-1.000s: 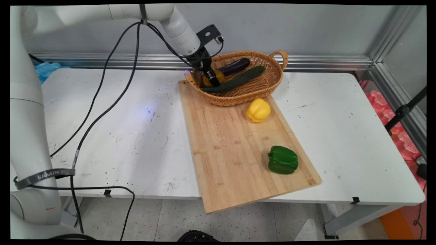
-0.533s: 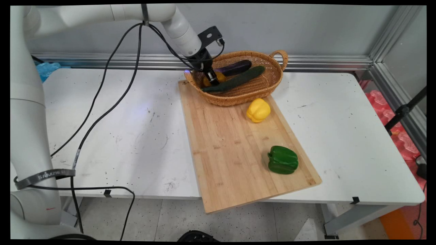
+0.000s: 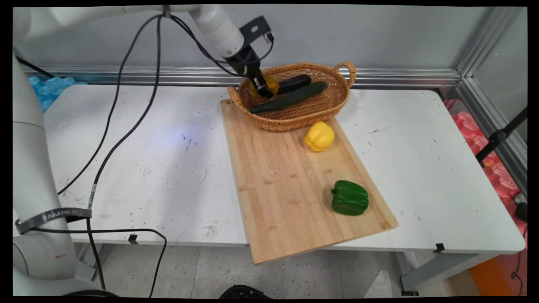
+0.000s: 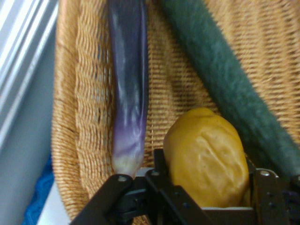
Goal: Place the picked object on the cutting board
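Faintly legible: arm strap [image 3: 52,216] lettering.

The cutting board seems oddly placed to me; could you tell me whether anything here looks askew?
Yes: the cutting board lies skewed, its near corner overhanging the table edge, and the wicker basket rests partly on its far end. Nothing looks spilled or damaged.

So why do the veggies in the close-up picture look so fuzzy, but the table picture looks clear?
In the hand view the purple eggplant, the green cucumber and the yellow vegetable in the gripper all have soft, blurred edges, and the wicker basket weave smears. In the main view the green pepper, yellow pepper and cutting board look sharp.
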`<state>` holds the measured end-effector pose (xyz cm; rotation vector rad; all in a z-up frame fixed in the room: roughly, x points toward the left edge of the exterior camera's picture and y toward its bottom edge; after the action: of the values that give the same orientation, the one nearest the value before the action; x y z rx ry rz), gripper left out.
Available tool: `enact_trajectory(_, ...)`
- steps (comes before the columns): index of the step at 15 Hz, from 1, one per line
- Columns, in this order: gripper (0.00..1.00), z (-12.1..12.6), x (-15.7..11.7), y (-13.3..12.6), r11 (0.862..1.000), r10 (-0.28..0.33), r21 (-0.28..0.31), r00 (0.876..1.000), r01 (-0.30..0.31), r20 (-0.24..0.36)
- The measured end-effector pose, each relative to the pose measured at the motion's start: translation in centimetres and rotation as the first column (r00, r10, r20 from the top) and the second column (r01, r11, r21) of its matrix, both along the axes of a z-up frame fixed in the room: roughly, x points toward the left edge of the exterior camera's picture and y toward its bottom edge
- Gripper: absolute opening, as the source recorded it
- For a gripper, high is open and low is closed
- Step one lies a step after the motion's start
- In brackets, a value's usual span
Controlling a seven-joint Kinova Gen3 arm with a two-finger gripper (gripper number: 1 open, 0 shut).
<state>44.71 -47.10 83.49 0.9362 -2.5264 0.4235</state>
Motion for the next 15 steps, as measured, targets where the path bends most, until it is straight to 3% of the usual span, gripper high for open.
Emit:
enact_trajectory(3,0.0,2.3,0.0,1.2,1.0,-0.011,-0.027,1.0,0.01,-0.007)
enact_trajectory(7,0.0,6.5,0.3,4.6,0.997,-0.04,-0.065,0.999,0.039,-0.021)
enact_trajectory(15,0.0,10.4,0.8,12.3,0.987,-0.156,-0.043,0.986,0.154,-0.055)
